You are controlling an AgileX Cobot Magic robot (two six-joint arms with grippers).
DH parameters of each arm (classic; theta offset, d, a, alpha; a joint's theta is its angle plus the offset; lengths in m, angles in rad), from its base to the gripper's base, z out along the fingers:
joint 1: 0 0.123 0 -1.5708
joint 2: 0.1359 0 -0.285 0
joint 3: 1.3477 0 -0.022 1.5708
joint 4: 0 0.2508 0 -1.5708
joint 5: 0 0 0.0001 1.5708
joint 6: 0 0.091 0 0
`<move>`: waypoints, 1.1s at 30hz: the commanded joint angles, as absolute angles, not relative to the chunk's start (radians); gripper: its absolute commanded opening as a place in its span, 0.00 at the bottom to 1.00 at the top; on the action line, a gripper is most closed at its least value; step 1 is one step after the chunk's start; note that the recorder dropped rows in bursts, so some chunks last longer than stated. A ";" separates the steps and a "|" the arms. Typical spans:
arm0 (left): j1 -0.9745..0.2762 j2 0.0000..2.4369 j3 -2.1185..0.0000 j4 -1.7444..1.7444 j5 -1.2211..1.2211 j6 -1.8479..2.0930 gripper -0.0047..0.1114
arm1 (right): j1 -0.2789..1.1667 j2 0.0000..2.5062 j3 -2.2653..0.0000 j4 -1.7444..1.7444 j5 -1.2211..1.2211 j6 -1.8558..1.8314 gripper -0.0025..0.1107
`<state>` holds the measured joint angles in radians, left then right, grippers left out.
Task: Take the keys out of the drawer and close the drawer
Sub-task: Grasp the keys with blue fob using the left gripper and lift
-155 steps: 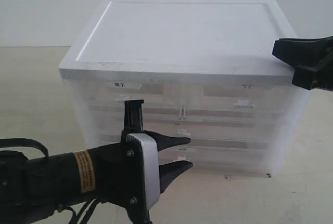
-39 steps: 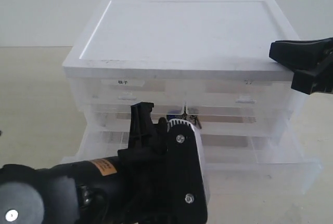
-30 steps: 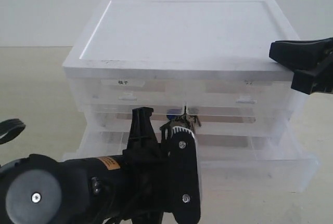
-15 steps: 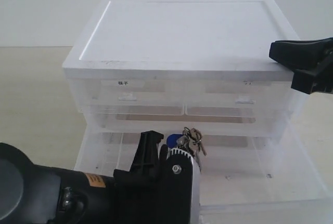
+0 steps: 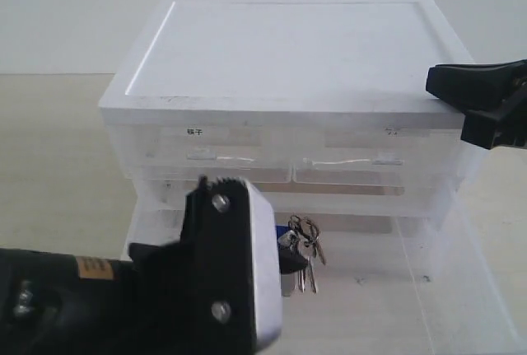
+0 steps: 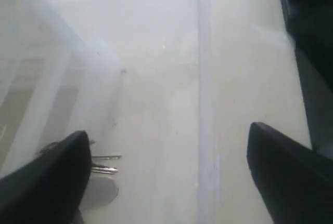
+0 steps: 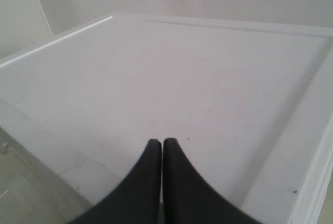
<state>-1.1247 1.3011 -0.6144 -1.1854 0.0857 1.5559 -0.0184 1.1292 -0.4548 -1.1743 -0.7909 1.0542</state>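
So, drawer [image 5: 395,297]: it is standing far out of the cabinet [image 5: 288,50] at the lowest tier, its open top facing up and its clear floor showing bare across the right half.
Keys [image 5: 305,244]: they are lying inside the drawer, toward the back and near the middle, with the blades pointing to the front.
Tag [image 5: 286,229]: a speck of blue is peeking out just beside the left gripper's white body, at the ring end of the bunch.
Left gripper [image 6: 166,129]: it is reaching down into the drawer with its fingers [image 6: 47,182] spread wide and holding nothing. In the wrist view the keys are lying just beside one fingertip, and whether they are touching it cannot be told.
Right gripper [image 7: 158,143]: it is hanging over the cabinet's white top near the right front corner, its fingers [image 7: 145,182] pressed together with nothing between them. Whether the tips are touching the top cannot be told.
Half drawers [image 5: 202,153]: both are sitting shut side by side under the top. Their contents are not showing through the frosted fronts.
Middle drawer [image 5: 362,194]: it is sitting shut above the open one.
Table [image 5: 58,141]: its beige surface is carrying the cabinet.
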 commanded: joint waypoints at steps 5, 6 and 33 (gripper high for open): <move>-1.089 1.313 -0.683 -1.246 -0.009 1.228 0.69 | -0.020 1.128 -0.452 -1.189 -0.772 1.057 0.02; -1.078 1.356 -0.695 -1.246 -0.021 1.228 0.69 | -0.020 1.128 -0.452 -1.189 -0.772 1.058 0.02; -0.999 1.727 -0.807 -1.394 -0.186 1.254 0.66 | -0.020 1.128 -0.452 -1.189 -0.772 1.064 0.02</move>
<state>-1.0001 1.7170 -0.8025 -1.3889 -0.1844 1.2325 -0.0184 1.1292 -0.4548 -1.1743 -0.7909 1.0619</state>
